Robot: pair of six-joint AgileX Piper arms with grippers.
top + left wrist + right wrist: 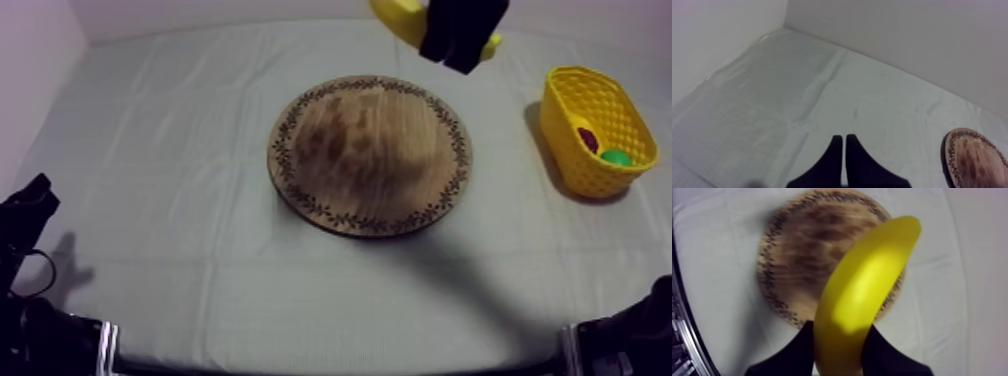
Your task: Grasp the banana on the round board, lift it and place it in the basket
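Grey-white cloth covers the worktop (180, 150), with the right gripper (462, 30) clamping the banana (398, 15) at the top view's upper right and the left gripper (844, 137) narrow, holding nothing.

The banana (400, 18), plain bright yellow and curved, hangs in the air clamped between the fingers of the right gripper (462, 35), at about 1 o'clock from the round wooden board (370, 155). The board, brown with a dark patterned rim, lies flat. The yellow basket (575, 150), of open lattice, stands upright at the board's 3 o'clock, well apart from it
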